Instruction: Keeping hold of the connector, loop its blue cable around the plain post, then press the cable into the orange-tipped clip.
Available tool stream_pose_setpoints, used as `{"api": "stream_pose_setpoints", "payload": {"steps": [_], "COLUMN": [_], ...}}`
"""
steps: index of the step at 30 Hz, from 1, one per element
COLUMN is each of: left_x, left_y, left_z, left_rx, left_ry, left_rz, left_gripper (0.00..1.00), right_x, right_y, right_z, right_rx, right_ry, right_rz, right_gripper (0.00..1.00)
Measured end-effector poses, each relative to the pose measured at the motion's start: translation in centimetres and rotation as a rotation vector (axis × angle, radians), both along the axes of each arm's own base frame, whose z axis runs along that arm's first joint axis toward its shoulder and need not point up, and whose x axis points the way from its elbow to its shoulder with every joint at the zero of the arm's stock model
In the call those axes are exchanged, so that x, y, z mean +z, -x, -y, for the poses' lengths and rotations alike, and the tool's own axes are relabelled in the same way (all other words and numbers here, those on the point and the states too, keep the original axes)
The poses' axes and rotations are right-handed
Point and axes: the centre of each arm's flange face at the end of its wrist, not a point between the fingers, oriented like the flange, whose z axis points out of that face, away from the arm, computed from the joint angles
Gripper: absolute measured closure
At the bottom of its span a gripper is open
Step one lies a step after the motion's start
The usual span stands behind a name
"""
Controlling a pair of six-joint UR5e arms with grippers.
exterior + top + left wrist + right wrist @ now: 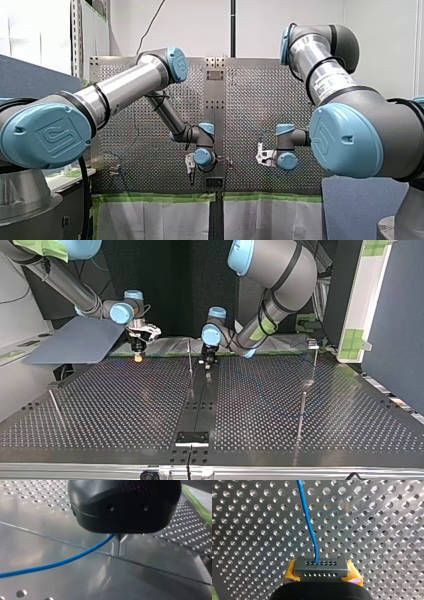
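R gripper [322, 572] is pinching the connector [320, 566] btw its yellow pads [290, 571], as task is requiring. L gripper [120, 547] is nipping the blue cable [62, 561], prob. for guiding it.

Tally on one desk [125, 415]: two arms, two claws, one connector, one cable, four posts.

My left arm [125, 90] and my right arm [325, 75] make two, each with one claw: my left claw [119, 545] and my right claw [322, 573], the latter showing two yellow pads [290, 572]. There is one connector [321, 566] with two rows of small holes, and one blue cable [308, 520]. In the top view four slim posts stand on the desk: a left-edge post [56, 409], a centre post [190, 356], a near right post [301, 412] and a far right post [315, 362].
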Motion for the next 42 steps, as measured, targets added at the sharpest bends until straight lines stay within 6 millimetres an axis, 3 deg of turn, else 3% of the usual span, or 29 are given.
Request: {"api": "stream_pose_setpoints", "payload": {"steps": [2, 6, 7, 8, 9, 11, 12, 13, 25, 38, 42], "left_x": [0.0, -0.1, -0.1, -0.1, -0.1, -0.2, -0.2, -0.3, -0.6, 4.1, 4.5], "left_y": [0.1, 0.2, 0.2, 0.2, 0.2, 0.3, 0.3, 0.4, 2.5, 6.5, 8.1], "left_z": [0.0, 0.0, 0.0, 0.0, 0.0, 0.0, -0.1, -0.1, -0.5, 2.2, 2.7], "left_rx": [-0.002, -0.005, -0.005, -0.006, -0.006, -0.008, -0.009, -0.012, -0.016, -0.156, -0.176], "left_ry": [-0.013, -0.034, -0.037, -0.04, -0.043, -0.056, -0.065, -0.074, -0.227, -0.215, -0.22], "left_rz": [0.0, 0.0, 0.0, 0.0, -0.001, -0.006, -0.01, -0.014, -0.078, 0.025, 0.041], "left_gripper": [0.83, 0.83, 0.78, 0.49, 0.49, 0.19, 0.19, 0.0, 0.0, 0.0, 0.0], "right_x": [0.0, -0.1, -0.1, -0.1, -0.1, -0.1, -0.1, -0.1, -0.3, -0.6, -0.7], "right_y": [0.1, 0.1, 0.1, 0.1, 0.1, 0.0, 0.0, 0.0, -0.2, -0.5, -0.4], "right_z": [0.0, 0.0, 0.0, -0.1, -0.1, -0.1, -0.1, -0.1, -0.4, -0.9, -1.1], "right_rx": [0.002, 0.004, 0.004, 0.005, 0.005, 0.006, 0.006, 0.007, 0.012, 0.017, 0.017], "right_ry": [-0.005, -0.009, -0.009, -0.009, -0.009, -0.009, -0.009, -0.009, -0.02, -0.053, -0.063], "right_rz": [-0.002, -0.006, -0.006, -0.006, -0.007, -0.007, -0.007, -0.008, -0.012, -0.021, -0.025], "right_gripper": [1.0, 1.0, 1.0, 1.0, 1.0, 1.0, 1.0, 1.0, 1.0, 1.0, 1.0]}}
